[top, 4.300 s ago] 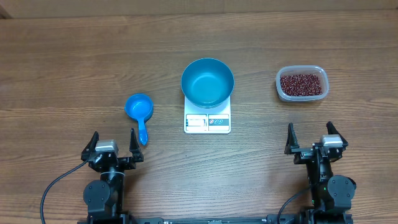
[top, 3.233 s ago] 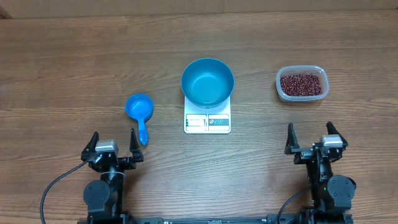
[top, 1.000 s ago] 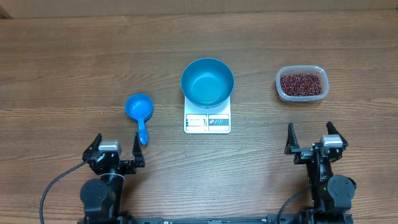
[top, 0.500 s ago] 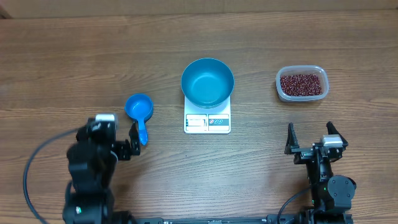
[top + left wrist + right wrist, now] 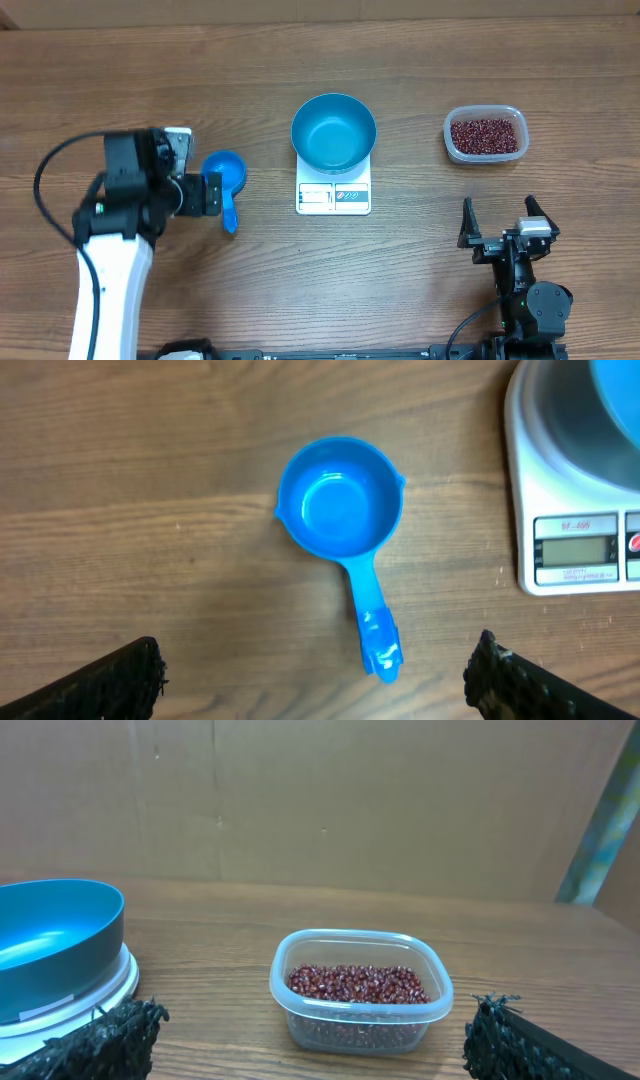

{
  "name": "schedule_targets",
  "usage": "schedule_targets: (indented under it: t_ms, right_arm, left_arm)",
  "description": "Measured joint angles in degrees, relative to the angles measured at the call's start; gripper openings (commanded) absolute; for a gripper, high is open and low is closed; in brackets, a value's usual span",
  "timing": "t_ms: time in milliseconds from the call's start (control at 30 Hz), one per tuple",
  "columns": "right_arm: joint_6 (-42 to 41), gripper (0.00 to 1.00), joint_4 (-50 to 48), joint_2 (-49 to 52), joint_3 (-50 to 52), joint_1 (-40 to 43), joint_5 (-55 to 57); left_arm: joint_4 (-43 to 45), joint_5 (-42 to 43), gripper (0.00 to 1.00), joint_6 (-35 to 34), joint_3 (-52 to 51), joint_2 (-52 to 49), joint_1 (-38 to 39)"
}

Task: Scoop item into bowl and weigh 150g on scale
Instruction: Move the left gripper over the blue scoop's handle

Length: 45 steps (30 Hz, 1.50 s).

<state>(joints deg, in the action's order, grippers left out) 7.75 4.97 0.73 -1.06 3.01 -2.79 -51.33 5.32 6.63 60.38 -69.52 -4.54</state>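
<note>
Scoop lies handle toward the empty, wide-open left hand hovering above to grasp it; right hand equally open, idle.

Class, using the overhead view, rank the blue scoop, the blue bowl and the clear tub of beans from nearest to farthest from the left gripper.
1. Blue scoop, just beside the left gripper.
2. Blue bowl, centre, on the scale.
3. Clear tub, far right.

Bowl sits on scale, mid-table. Scoop lies left of scale, handle toward robot. Tub holding beans right of scale, well apart.
</note>
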Motion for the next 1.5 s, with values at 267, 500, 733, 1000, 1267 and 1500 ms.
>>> schedule_targets:
  t_ms: [267,500,733,1000,1267,1500]
  right_arm:
    - [0.0,1.0,0.0,0.0,0.0,0.0,0.02]
    - [-0.02,1.0,0.0,0.0,0.0,0.0,0.0]
    - [0.0,1.0,0.0,0.0,0.0,0.0,0.0]
    - [0.0,1.0,0.02,0.0,0.0,0.0,0.0]
    - [0.0,1.0,0.0,0.0,0.0,0.0,0.0]
    - [0.0,1.0,0.02,0.0,0.0,0.0,0.02]
  left_arm:
    - [-2.97,-0.87,1.0,0.04,2.82,-7.67,0.0]
    - [-3.19,-1.99,0.99,0.04,2.84,-8.13,0.0]
    - [-3.21,-3.5,1.0,0.07,2.89,-8.13,0.0]
    - [-2.86,-3.91,1.0,0.04,2.89,-8.13,0.0]
    - [-2.21,-3.89,1.0,0.04,2.89,-8.13,0.0]
    - [-1.84,-3.89,1.0,0.07,2.89,-8.13,0.0]
